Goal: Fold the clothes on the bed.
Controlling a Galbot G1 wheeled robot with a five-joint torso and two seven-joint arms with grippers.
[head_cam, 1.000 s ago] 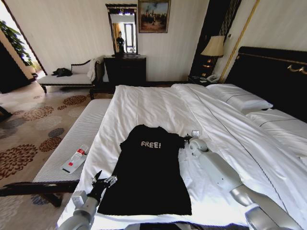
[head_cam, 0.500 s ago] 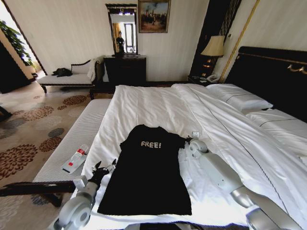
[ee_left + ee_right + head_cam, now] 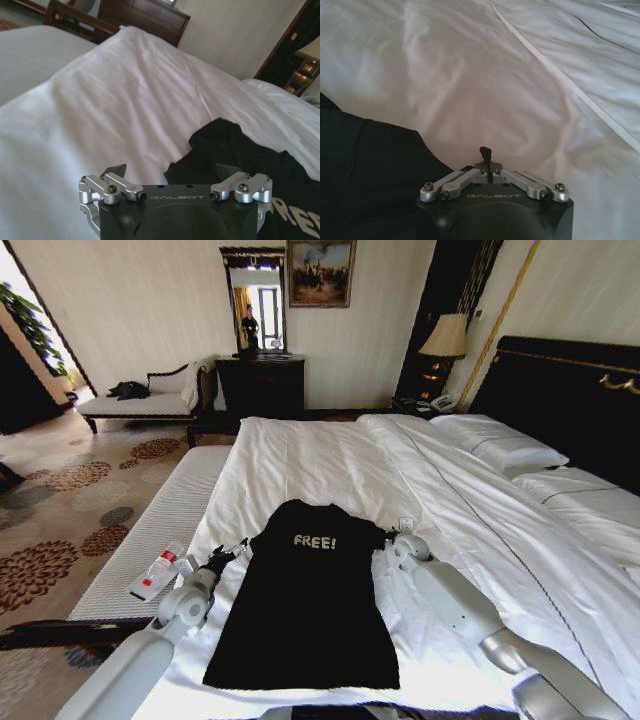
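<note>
Shirt (image 3: 310, 590) flat near foot edge of bed (image 3: 330, 455), long axis toward far edge, collar far. Left gripper (image 3: 228, 556) wide open, just beside its sleeve, nothing held. Right gripper (image 3: 385, 537) pinched closed at opposite sleeve, can't tell if gripping cloth. Both about equally close.

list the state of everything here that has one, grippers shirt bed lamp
T-shirt: lying flat on the bed, print up, sleeves spread out.
Bed: made, white duvet a bit creased.
Left gripper: open, at the shirt's left shoulder edge.
Right gripper: shut, maybe holding cloth, at the shirt's right sleeve.
Lamp: cannot tell if lit.
Small red and white item: lying flat on the bench beside the bed.
</note>
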